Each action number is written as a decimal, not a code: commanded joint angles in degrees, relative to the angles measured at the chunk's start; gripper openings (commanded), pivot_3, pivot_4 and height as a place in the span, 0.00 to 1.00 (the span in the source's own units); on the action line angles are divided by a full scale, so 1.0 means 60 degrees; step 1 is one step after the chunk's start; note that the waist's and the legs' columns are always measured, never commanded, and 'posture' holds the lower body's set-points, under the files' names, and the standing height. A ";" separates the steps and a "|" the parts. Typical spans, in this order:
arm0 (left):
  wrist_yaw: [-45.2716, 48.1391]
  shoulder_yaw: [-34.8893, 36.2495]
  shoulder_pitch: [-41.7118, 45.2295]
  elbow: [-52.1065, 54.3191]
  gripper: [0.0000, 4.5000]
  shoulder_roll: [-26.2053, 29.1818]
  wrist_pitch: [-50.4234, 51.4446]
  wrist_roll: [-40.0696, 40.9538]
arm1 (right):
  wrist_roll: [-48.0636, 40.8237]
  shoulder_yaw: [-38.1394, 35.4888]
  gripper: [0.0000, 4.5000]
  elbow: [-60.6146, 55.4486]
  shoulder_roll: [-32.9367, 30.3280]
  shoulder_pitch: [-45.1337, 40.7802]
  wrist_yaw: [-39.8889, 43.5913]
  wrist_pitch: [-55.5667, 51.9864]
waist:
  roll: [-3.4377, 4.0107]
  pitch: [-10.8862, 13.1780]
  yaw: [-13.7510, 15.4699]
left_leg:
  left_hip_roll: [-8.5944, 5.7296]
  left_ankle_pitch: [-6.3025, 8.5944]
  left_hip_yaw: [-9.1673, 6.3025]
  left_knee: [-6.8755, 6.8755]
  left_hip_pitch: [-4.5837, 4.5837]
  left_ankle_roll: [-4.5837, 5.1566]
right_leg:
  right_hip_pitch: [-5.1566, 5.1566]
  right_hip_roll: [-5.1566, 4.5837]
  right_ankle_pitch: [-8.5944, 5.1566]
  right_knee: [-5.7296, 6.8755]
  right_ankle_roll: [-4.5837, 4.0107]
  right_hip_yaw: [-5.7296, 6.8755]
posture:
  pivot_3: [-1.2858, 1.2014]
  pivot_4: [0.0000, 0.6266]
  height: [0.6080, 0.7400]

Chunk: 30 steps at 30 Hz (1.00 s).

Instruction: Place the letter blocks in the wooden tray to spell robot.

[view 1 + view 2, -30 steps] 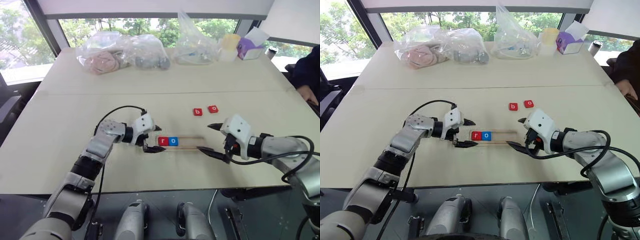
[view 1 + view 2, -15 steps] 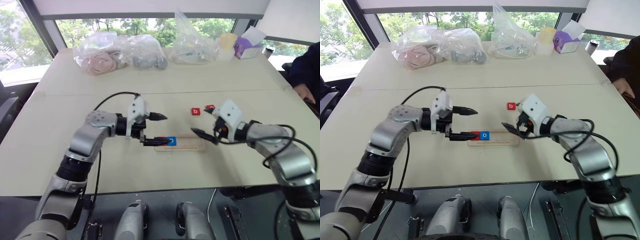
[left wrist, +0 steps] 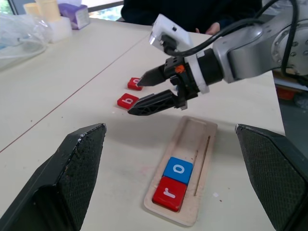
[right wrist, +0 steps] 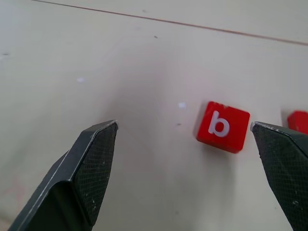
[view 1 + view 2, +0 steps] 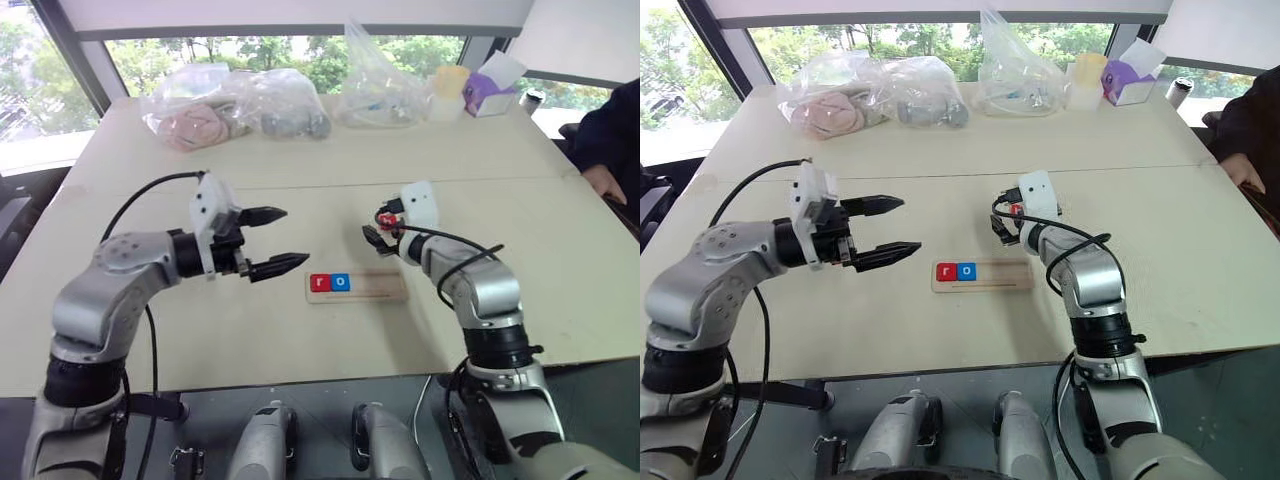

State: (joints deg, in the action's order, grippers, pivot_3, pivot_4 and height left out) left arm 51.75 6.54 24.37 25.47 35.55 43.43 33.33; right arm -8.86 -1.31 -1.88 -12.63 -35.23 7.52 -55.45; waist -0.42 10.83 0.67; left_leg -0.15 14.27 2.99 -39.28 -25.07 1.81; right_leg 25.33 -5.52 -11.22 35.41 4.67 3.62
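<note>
- A pale table with a seam across its middle.
- Clear plastic bags of soft items along the far edge, near the window.
- A pale yellow cup beside a purple tissue box.
- A person in dark clothing at the table's right side.

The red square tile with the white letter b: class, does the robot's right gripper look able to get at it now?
Probably yes. The right gripper hangs open just above the red b tile, and bare table lies between them, though another red tile sits close beside it.
</note>
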 commanded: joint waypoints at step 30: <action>-0.0948 0.0193 -0.0753 0.1105 1.00 0.0753 -0.0013 0.0773 | 0.0478 -0.0327 0.38 0.4174 0.1220 -0.1729 -0.0848 0.1410 | 0.0003 0.0000 -0.0321 | 0.0010 -0.0006 0.0004 0.0027 0.0046 -0.0012 | -0.0017 0.0021 -0.0012 0.0009 -0.0023 -0.0018 | 0.52 0.24 0.89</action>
State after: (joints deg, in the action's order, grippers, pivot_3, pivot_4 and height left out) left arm 46.00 7.62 19.83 30.61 39.51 44.98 37.93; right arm -5.81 -4.52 23.61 -5.85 -46.01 1.62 -45.46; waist -0.40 10.83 -1.26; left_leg -0.09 14.24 3.01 -39.11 -24.78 1.74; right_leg 25.23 -5.39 -11.30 35.46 4.53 3.51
